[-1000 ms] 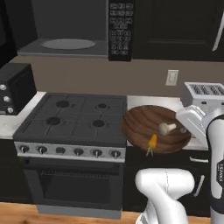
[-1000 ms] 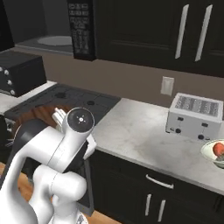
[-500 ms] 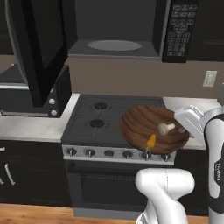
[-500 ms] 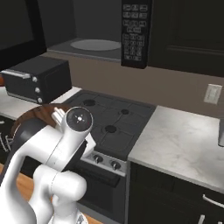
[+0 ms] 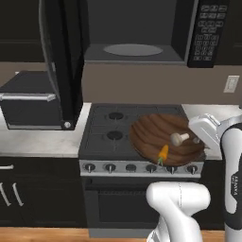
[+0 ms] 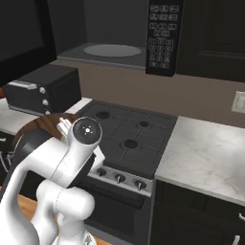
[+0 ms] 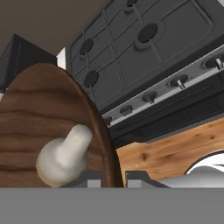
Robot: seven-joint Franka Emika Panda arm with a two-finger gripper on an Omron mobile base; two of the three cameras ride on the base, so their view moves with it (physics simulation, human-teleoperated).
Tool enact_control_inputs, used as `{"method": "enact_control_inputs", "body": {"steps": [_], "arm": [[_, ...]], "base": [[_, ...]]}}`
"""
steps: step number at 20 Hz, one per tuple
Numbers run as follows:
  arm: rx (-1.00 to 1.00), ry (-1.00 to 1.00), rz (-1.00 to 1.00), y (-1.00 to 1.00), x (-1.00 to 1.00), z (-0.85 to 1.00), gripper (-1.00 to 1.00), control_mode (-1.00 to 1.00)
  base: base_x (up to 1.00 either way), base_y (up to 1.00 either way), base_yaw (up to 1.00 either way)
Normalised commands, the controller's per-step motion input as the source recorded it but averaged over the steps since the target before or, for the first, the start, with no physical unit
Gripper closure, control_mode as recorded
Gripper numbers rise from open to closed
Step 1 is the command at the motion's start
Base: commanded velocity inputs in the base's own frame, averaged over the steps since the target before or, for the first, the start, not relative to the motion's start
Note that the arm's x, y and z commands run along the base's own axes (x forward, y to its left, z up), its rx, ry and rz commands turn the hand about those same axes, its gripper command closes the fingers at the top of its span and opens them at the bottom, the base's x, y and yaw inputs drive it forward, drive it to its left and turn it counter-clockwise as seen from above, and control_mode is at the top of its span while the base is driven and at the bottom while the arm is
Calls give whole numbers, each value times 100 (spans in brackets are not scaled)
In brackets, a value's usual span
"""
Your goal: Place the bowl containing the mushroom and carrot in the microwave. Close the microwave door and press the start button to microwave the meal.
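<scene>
The dark-brown wooden bowl (image 5: pixel 158 130) hangs tilted over the front right of the stove. My gripper (image 5: pixel 197 140) is shut on its right rim. The whitish mushroom (image 5: pixel 178 138) and the orange carrot (image 5: pixel 163 152) lie inside the bowl. In the hand view the bowl's rim (image 7: pixel 107 144) runs down between my gripper (image 7: pixel 113 178) tips, with the mushroom (image 7: pixel 65 154) just left of them. In the right base view the bowl (image 6: pixel 40 125) peeks out behind the arm. Above the stove the microwave (image 5: pixel 206 28) stands open, showing its grey turntable (image 5: pixel 133 49). The microwave door (image 5: pixel 61 61) is swung out to the left.
A black stove (image 5: pixel 118 130) with front knobs sits under the bowl. A black toaster oven (image 5: pixel 30 101) stands on the counter to its left, below the open door. Marble counter (image 6: pixel 210 158) lies to the stove's right, with a wall outlet (image 5: pixel 231 83) above it.
The base has driven left, so the whole scene slid right in both base views and the open microwave door came into view. The bowl stays in my grip.
</scene>
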Motion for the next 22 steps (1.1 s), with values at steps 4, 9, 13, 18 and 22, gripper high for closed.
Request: {"method": "enact_control_inputs", "body": {"steps": [4, 9, 13, 18, 22], "arm": [[0, 0, 0, 0, 0, 0, 100, 100], [0, 0, 0, 0, 0, 0, 100, 100], [0, 0, 0, 0, 0, 0, 100, 100], [0, 0, 0, 0, 0, 0, 100, 100], [0, 0, 0, 0, 0, 0, 100, 100]], "base": [[24, 48, -8], [25, 14, 0], [21, -3, 2], [23, -12, 14], [33, -29, 20]]}}
